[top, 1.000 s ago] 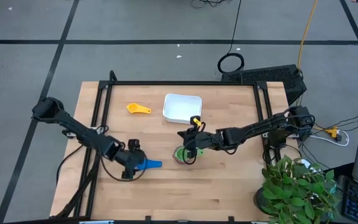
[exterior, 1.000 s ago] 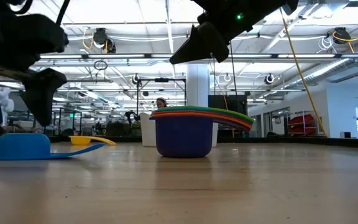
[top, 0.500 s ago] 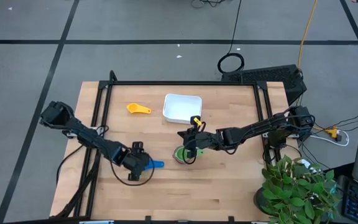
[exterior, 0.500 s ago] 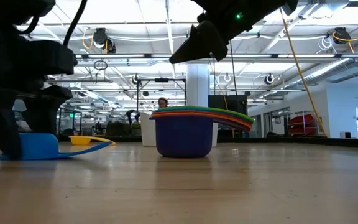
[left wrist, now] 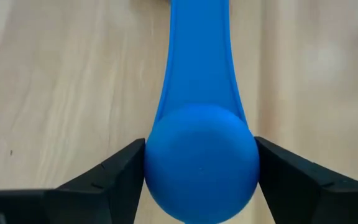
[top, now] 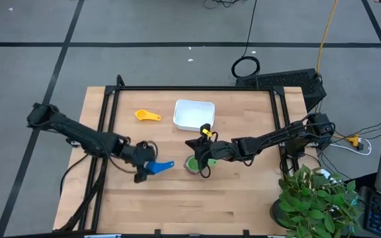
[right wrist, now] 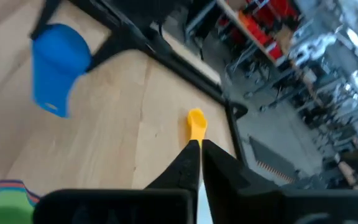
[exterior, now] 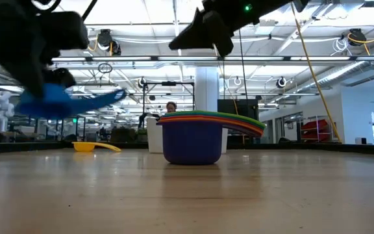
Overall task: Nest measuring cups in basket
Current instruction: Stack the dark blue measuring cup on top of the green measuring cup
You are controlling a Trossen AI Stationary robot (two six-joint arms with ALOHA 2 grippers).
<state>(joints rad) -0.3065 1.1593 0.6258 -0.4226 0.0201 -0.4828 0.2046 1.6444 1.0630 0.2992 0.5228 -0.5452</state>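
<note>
My left gripper is shut on a blue measuring cup and holds it above the table, left of centre. Several nested cups stand on the table at the centre: a navy bowl outermost, a green one on top. Just above and behind this stack, my right gripper hovers shut and holds nothing. A yellow cup lies on the table at the far left. The white basket sits beside it with nothing in it. My left gripper pinches the blue cup's round bowl between its two fingers, one on each side. It comes slanting down from the table's left. The bowl's bottom faces the wrist, and the handle points away from the fingers. The cup is lifted clear, handle toward the stack.
Black frame rails run along the table's left, far and right sides. A potted plant stands off the near right corner. Bare wood lies between the blue cup and the near edge.
My left gripper has come down around the blue cup's bowl, taken hold and lifted it off the table, carrying it slightly toward the far edge; the handle now points a little upward. My right gripper has tipped up a little above the stack.
</note>
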